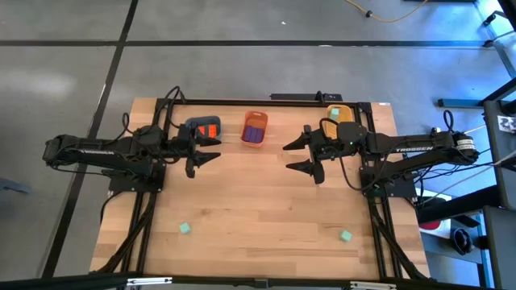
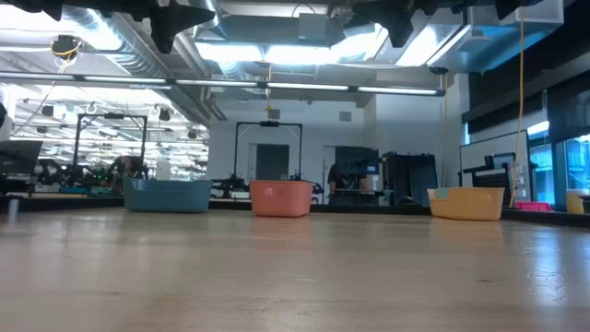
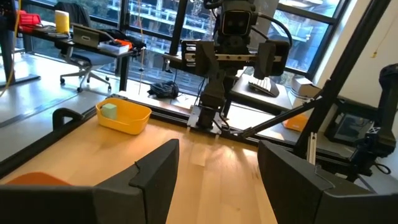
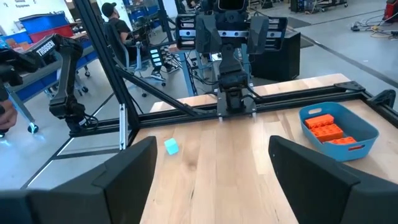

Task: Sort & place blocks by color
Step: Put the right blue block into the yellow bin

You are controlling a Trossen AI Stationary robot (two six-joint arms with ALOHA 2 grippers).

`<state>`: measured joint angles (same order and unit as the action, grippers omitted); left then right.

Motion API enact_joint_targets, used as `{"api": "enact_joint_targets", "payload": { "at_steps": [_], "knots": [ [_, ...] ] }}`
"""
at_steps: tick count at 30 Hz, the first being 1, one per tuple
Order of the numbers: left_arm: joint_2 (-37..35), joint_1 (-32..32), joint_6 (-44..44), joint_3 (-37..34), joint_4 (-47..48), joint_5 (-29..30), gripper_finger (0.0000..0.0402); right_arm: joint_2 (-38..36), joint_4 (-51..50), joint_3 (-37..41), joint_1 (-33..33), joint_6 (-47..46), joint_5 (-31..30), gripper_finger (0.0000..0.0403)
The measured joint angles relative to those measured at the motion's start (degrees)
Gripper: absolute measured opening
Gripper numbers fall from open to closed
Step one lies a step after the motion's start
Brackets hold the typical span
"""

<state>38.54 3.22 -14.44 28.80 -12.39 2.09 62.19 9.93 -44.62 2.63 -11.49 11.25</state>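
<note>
Two mint-green cubes lie on the table near its front edge, one at the left (image 1: 185, 228) and one at the right (image 1: 345, 236). The left cube also shows in the right wrist view (image 4: 171, 146). The blue-grey tray (image 1: 201, 127) holds orange-red bricks (image 4: 324, 127). The orange tray (image 1: 255, 128) holds purple bricks. The yellow tray (image 1: 341, 114) holds a mint cube (image 3: 109, 111). My left gripper (image 1: 211, 151) is open and empty beside the blue-grey tray. My right gripper (image 1: 293, 155) is open and empty, right of the orange tray.
The three trays stand in a row along the table's far edge; they also show in the low view, blue-grey (image 2: 167, 195), orange (image 2: 280, 198) and yellow (image 2: 466, 203). Bare wood lies between the two arms and the front edge. A seated person (image 4: 118, 28) is beyond the table.
</note>
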Motion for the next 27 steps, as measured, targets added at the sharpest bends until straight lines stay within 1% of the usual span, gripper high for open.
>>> {"api": "enact_joint_targets", "payload": {
  "at_steps": [6, 14, 20, 23, 25, 27],
  "knots": [
    [0.01, 0.0, 0.0, -0.01, -0.04, -0.06, 0.0211, 0.0, -0.37, -0.1, 0.0, -0.77, 0.0, 0.0312],
    [0.02, 0.0, 0.02, 0.0, -0.04, -0.05, 0.0211, 0.04, -7.78, -3.36, 0.0, -1.51, 0.46, 0.0312],
    [0.01, 0.0, 1.52, -0.01, -0.05, -0.07, 0.0211, 0.06, -8.13, -3.41, 0.0, 1.37, 0.44, 0.0312],
    [0.01, 0.0, 1.53, -0.01, -0.06, -0.06, 0.0211, 0.05, -8.14, -3.41, 0.0, 1.4, 0.44, 0.0312],
    [0.02, 0.0, 1.53, 0.0, -0.06, -0.05, 0.0211, 0.04, -8.54, -3.45, 0.0, -1.14, 0.43, 0.0312],
    [0.0, 0.0, 1.53, 0.0, -0.06, -0.05, 0.0211, 0.04, -10.32, -3.47, 0.0, -7.7, 0.54, 0.0312]
  ]
}}
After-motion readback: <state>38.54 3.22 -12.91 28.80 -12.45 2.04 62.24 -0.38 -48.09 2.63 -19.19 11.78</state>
